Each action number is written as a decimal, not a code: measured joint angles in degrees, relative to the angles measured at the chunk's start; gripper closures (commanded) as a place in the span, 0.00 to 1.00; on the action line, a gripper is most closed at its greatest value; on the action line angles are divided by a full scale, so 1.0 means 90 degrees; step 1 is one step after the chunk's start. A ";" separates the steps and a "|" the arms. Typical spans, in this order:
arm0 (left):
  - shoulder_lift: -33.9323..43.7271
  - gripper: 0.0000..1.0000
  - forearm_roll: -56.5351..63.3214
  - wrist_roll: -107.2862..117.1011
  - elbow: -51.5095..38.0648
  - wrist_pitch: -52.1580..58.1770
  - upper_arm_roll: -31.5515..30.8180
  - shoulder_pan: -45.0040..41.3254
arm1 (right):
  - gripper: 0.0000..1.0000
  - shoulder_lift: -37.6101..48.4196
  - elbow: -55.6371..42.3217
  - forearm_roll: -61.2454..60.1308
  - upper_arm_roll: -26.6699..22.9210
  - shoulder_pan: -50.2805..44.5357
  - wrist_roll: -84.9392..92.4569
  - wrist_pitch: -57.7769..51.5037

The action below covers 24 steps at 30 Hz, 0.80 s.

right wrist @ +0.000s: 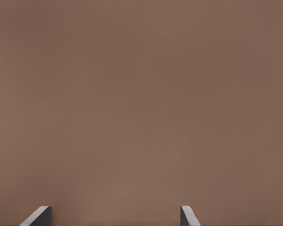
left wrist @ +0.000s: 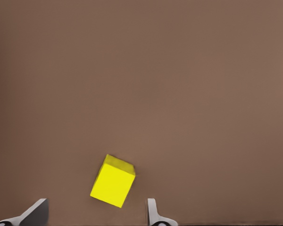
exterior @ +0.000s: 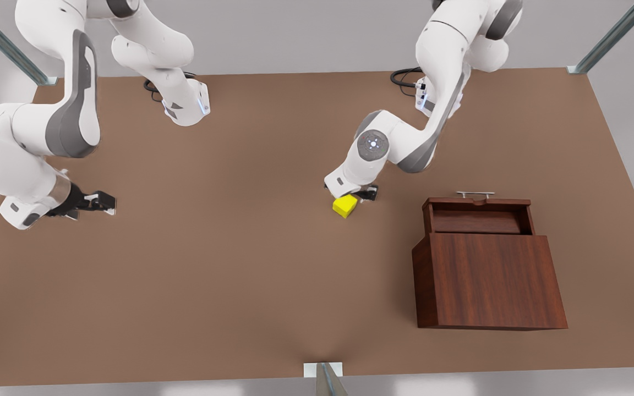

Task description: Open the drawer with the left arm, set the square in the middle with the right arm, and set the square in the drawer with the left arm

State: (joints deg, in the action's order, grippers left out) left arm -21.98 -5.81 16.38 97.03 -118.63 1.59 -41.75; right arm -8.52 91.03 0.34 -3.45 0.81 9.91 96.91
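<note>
Black two-finger right pincer [exterior: 97,202] waits spread near the table's [exterior: 229,286] left edge. Mid-table, the left pincer [exterior: 362,193] hangs spread over the small yellow square [exterior: 345,205], not yet gripping. Rightward, the reddish-brown wooden drawer [exterior: 479,216] stands open. Judged next: lower, pinch, carry.

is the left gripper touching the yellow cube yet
Apart. The left wrist view shows the square lying between the left gripper's open jaws, bare table on both sides.

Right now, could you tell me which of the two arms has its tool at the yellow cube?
The left tool, near the open drawer, fingers apart beside the yellow cube; the right tool waits far off.
</note>
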 measured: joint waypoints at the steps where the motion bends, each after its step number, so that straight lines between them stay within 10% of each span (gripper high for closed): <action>1: -0.0131 0.00 0.0217 -0.0050 0.0037 -0.0035 -0.0001 -0.0171 | 0.00 -0.0052 -0.0063 0.0010 0.0002 -0.0026 0.0011 -0.0005; 24: -0.1226 0.00 0.1397 -0.0141 0.1397 -0.2033 0.0009 -0.0536 | 0.00 -0.0196 -0.0915 0.0177 -0.0181 0.0003 -0.0086 0.0052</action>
State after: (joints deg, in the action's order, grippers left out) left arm -33.02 6.77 15.12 109.60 -136.93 1.67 -46.58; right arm -10.29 82.79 1.93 -5.08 0.83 9.14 97.38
